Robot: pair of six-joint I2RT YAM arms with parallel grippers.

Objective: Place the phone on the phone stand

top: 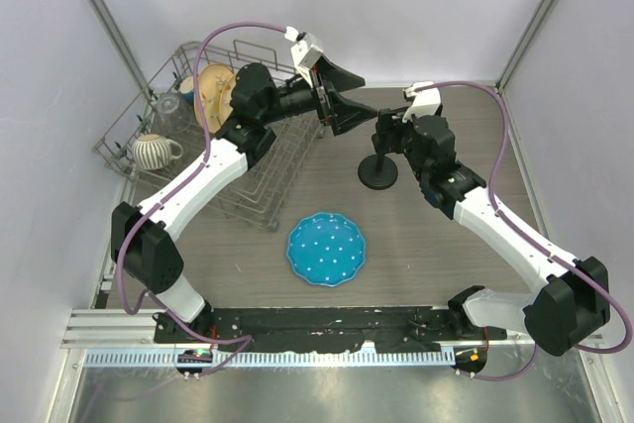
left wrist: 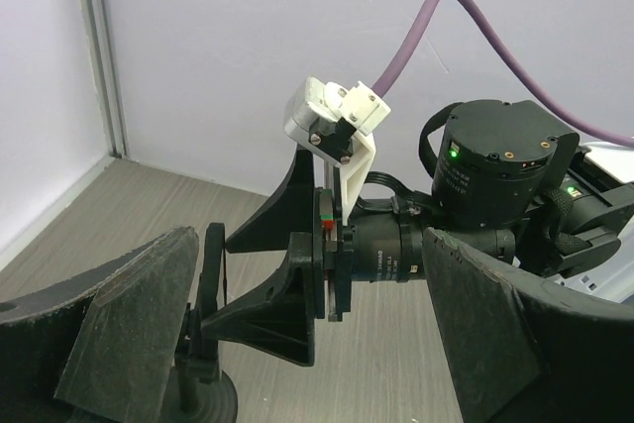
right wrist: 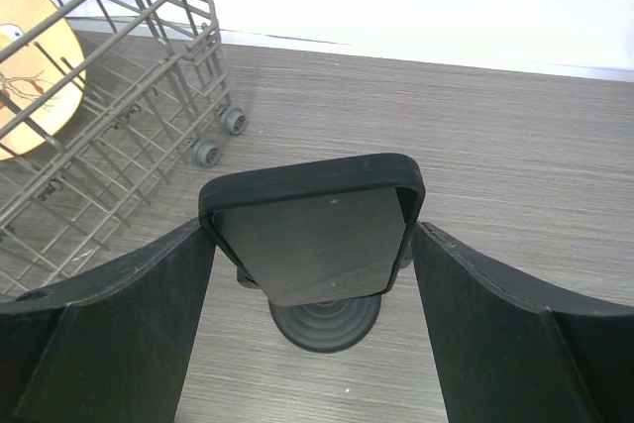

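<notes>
Left end effector [top: 365, 98]: fingers spread wide, holding nothing. Phone [right wrist: 315, 245] upright just above the phone stand [right wrist: 325, 324] base. Left wrist view shows it edge-on; right wrist view shows it face-on, side edges pinched by right end effector [right wrist: 312, 231].

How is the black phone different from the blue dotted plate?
The phone is black and rectangular with rounded corners; the plate is blue with white dots and round. The phone is raised off the table, just above the phone stand; the plate lies flat on the table. Both look fairly thin.
</notes>
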